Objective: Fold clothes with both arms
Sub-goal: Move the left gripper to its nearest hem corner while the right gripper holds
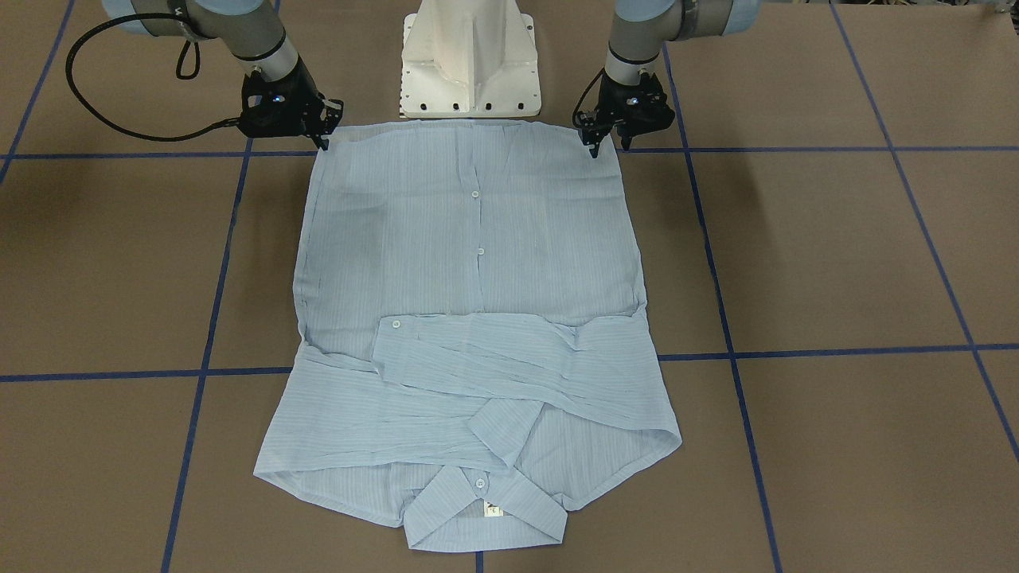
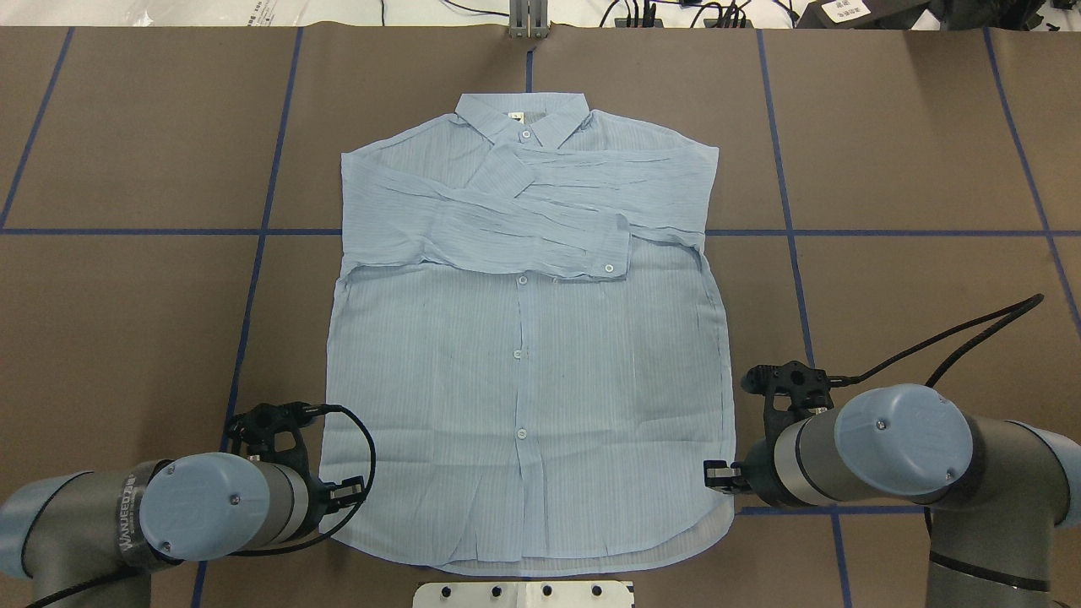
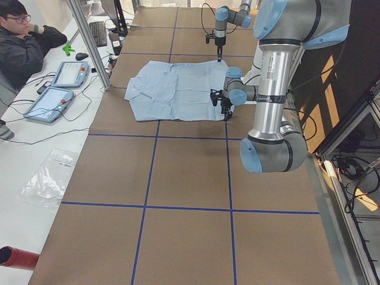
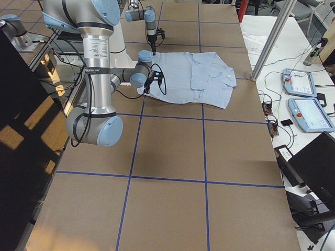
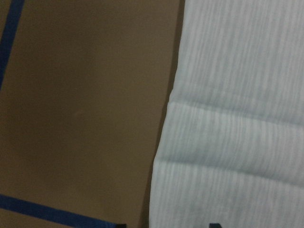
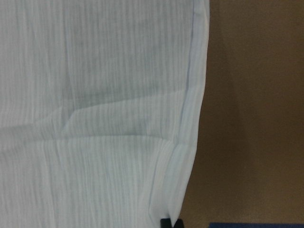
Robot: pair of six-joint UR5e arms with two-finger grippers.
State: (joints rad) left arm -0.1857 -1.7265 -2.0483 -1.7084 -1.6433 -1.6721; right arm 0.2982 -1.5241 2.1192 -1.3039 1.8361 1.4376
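Lying on the brown tabletop (image 1: 836,255), sleeves crossed, the thin light blue striped shirt (image 1: 478,239) is being taken at its hem corners: jaws of the right gripper (image 1: 324,142) seem clamped on it, those of the left gripper (image 1: 610,149) stand apart, so closing, then a joint lift, is judged needed.

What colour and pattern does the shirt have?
Light blue with fine stripes; the shirt shows this best in the right wrist view.

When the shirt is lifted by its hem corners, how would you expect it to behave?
The shirt will probably drape and sag between the corners, since it lies thin and wrinkled. It looks light for its size. The sleeves folded across its chest may slide off as it lifts.
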